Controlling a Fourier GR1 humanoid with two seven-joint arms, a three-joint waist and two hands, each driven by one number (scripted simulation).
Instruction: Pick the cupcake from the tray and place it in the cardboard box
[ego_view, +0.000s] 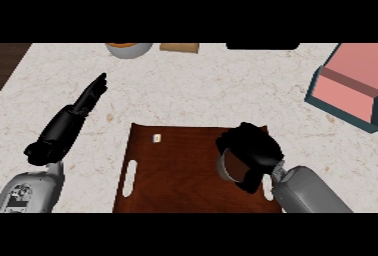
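While curled over the tray (170, 165), the right robot hand (251, 150) hides its hold.

Cupcake (235, 167): mostly hidden inside curled right hand (251, 150)
Tray (177, 170): near edge cut off
Box (347, 87): cut off at right edge
Bowl (129, 48): only lower part visible
Small white item on tray (156, 138): too small to tell

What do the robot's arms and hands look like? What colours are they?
Both forearms are smooth grey shells. The left hand is black and slim, with a long black palm. The right hand is black too, bulkier-looking, joined straight to its grey forearm. No cables or sleeves show.
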